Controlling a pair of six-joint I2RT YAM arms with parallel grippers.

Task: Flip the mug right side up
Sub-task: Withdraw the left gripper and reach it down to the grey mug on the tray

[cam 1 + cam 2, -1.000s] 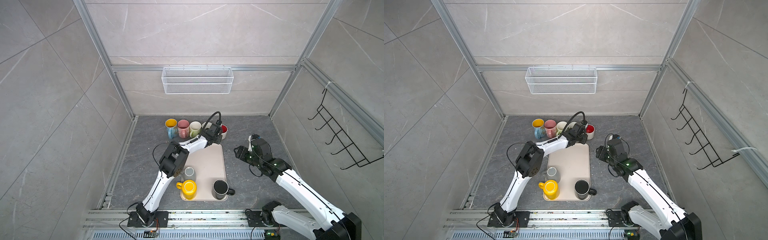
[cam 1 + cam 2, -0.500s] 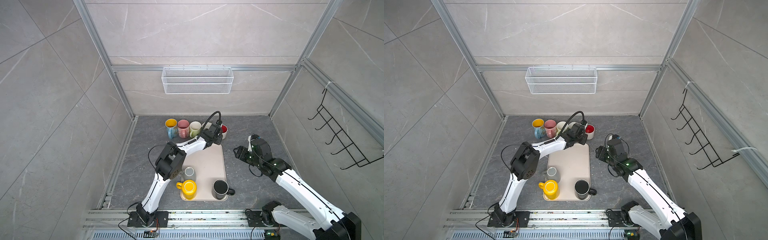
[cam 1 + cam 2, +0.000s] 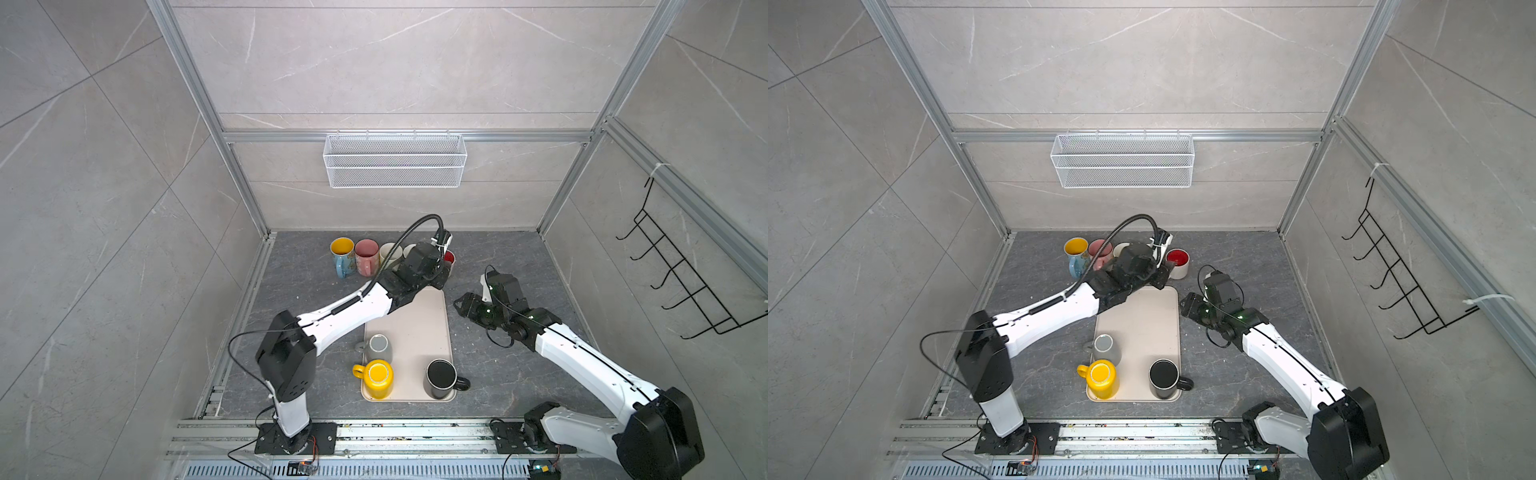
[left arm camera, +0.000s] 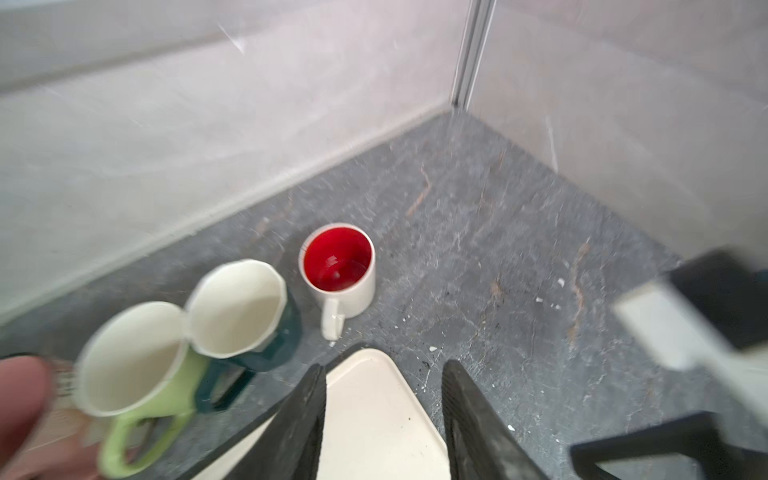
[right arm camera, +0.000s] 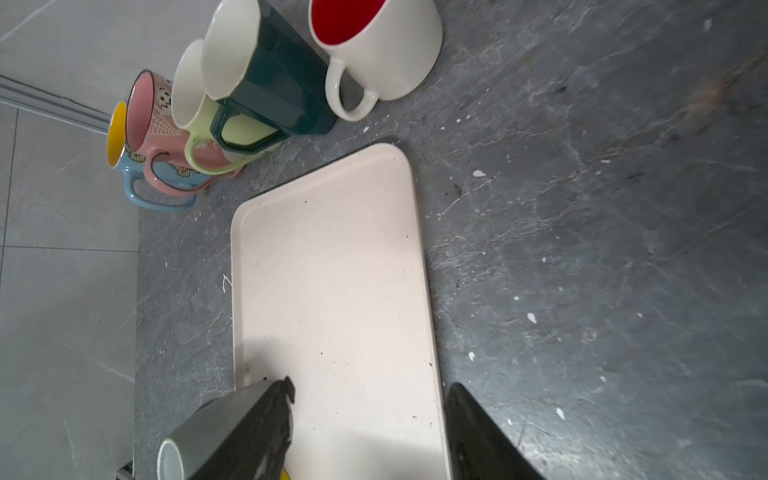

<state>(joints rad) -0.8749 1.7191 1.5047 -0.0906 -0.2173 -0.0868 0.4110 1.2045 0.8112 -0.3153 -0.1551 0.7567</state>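
Note:
On the beige tray (image 3: 415, 324) a grey mug (image 3: 378, 348) and a yellow mug (image 3: 376, 376) stand bottom up. Beside them is a black mug (image 3: 440, 376); I cannot tell which way up it stands. My left gripper (image 4: 384, 365) hangs open and empty over the tray's far end, just short of the dark teal mug (image 4: 237, 307) and the white mug with a red inside (image 4: 338, 270). My right gripper (image 5: 372, 384) is open and empty, low beside the tray's right edge (image 5: 428, 291). The grey mug (image 5: 208, 432) shows behind its finger.
A row of upright mugs lines the back: blue-and-yellow (image 3: 343, 255), pink (image 3: 366, 257), light green (image 4: 133, 357), dark teal and white. A wire basket (image 3: 395, 160) hangs on the back wall and a black hook rack (image 3: 681, 282) on the right wall.
My left jaws have widened beside the back row of mugs, and the left arm's elbow has swung left and toward the front. The right arm has moved left toward the tray.

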